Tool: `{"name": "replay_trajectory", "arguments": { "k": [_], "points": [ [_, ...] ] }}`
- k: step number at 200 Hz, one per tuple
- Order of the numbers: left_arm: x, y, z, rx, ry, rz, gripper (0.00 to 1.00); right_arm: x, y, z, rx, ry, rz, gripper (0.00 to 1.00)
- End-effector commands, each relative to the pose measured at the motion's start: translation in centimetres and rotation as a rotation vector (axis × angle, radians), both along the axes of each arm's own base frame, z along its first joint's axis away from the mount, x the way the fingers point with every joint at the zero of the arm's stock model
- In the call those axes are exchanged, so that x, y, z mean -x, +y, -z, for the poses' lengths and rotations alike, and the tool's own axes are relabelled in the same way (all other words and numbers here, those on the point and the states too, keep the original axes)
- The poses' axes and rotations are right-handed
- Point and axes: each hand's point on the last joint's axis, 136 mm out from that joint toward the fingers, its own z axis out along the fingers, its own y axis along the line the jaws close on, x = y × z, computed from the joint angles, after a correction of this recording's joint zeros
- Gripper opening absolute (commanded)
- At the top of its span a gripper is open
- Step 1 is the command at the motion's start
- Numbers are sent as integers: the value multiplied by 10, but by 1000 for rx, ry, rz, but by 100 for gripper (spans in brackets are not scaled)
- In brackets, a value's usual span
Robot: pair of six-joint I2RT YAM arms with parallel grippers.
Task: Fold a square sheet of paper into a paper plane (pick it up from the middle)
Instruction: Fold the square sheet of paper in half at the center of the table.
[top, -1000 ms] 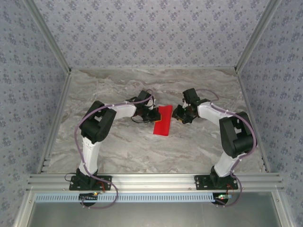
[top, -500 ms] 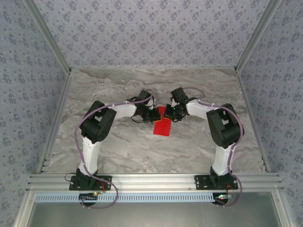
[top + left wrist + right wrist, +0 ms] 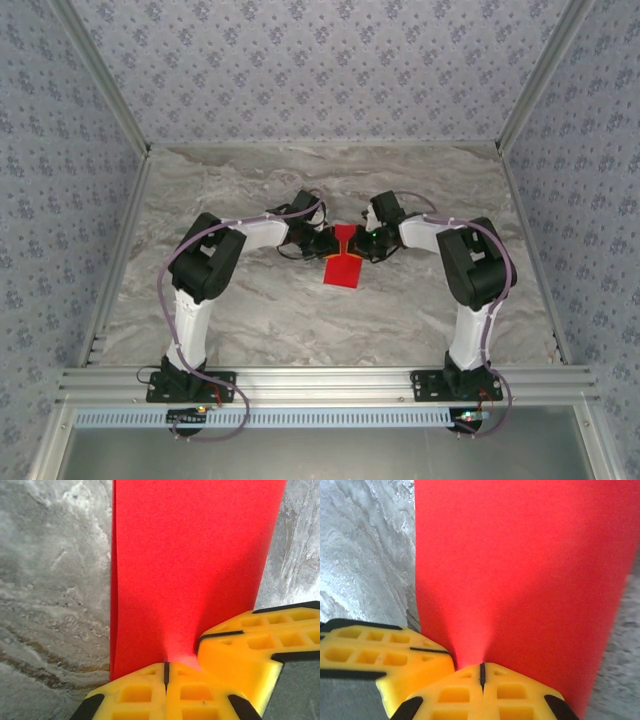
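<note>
Where both arms meet over middle of table (image 3: 250,310), sheet of paper (image 3: 343,265) sits as narrow red strip; left gripper (image 3: 166,672) clamped on its middle from left, yellow fingers pressed together with paper between; right gripper (image 3: 481,672) likewise pinched tight at middle from right; near end free.

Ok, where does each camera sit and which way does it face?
Top external: fixed high behind the arm bases, looking down over the grey marble table; left arm and right arm show whole, left fingers and right fingers meeting on the bright red sheet of paper.
Left wrist: on the left arm, looking along its own yellow fingers, shut on the red sheet.
Right wrist: likewise on the right arm, its yellow fingers shut on the sheet.
Shared: all three see the red sheet and marble.
</note>
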Motion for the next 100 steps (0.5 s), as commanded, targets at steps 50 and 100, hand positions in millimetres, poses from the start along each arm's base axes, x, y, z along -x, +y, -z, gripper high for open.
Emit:
{"name": "replay_trajectory", "arguments": {
  "k": [50,100],
  "points": [
    [71,86,109,-426,280,-71,0,12,-74,2,60,11,110,0],
    [67,81,104,-409,268,-64,0,-6,-20,-30,-11,-81,5,0]
  ]
}}
